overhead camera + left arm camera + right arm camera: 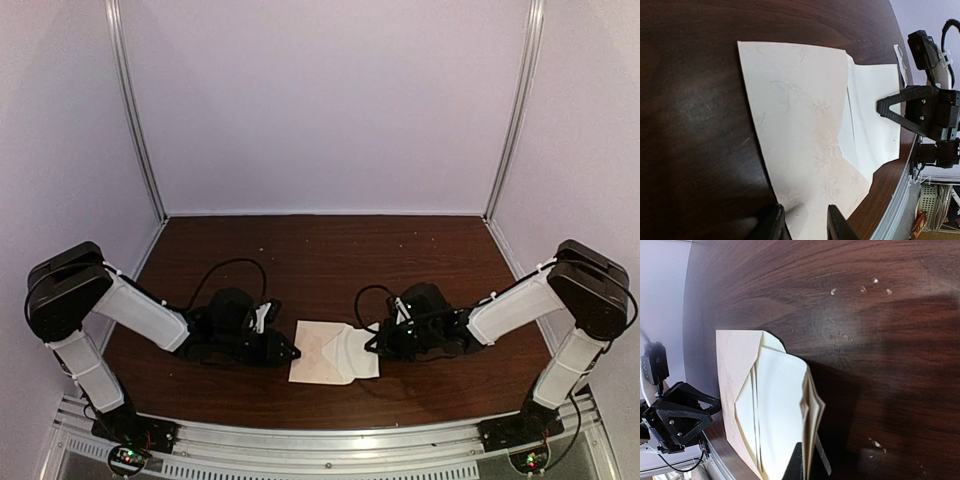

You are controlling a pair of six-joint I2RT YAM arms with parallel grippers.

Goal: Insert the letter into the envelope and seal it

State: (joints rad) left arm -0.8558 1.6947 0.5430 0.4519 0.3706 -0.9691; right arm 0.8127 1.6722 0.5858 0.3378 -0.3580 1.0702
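Note:
The cream-tan envelope (pixel 318 352) lies flat near the table's front edge, and shows in the middle of the left wrist view (pixel 800 130). The off-white letter (pixel 362 352), folded, sticks out of its right side, partly tucked into the opening (pixel 875 120). My right gripper (pixel 377 346) is shut on the letter's folded edge (pixel 785 410), which lifts a little off the table; its fingers (pixel 796 466) pinch the layers. My left gripper (pixel 292 352) is partly shut, with its fingers (pixel 774 225) at the envelope's left edge. The tan envelope (pixel 735 365) also shows behind the letter.
A small white strip (pixel 900 62) lies beyond the letter toward the table's right side. White specks (pixel 862 289) dot the dark wood. A metal rail (pixel 320 440) runs along the front edge; walls enclose the back and sides.

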